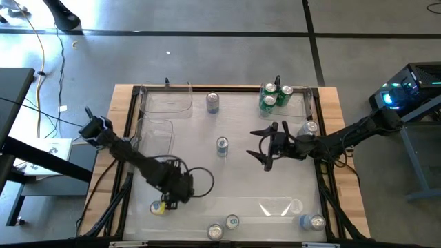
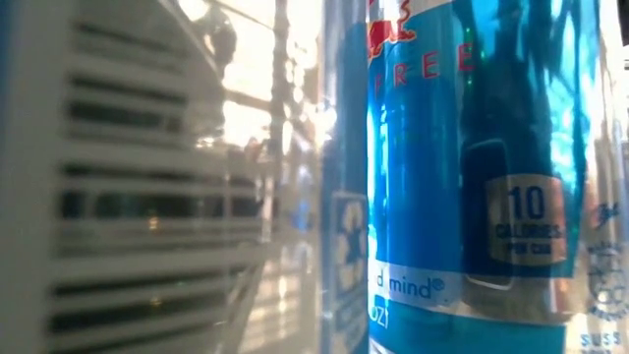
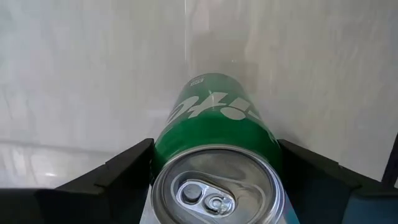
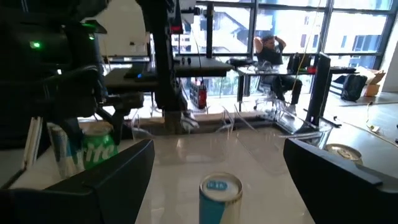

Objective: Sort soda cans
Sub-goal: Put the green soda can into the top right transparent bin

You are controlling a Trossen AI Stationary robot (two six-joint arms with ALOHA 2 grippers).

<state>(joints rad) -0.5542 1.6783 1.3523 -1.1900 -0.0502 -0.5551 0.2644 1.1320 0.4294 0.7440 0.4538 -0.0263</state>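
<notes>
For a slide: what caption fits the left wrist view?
Left gripper straddling an upright green can.

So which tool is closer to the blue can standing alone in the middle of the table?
The right tool. It hovers open just beside the blue can, facing it. The left tool is farther off at the table's front-left, around an upright green can.

Low view filled by a blue soda can (image 2: 462, 167), label cut off at every edge, bench hidden behind. Green soda can (image 3: 214, 155) cropped at the bottom between the left end effector (image 3: 214, 180) fingers; contact unclear.
</notes>
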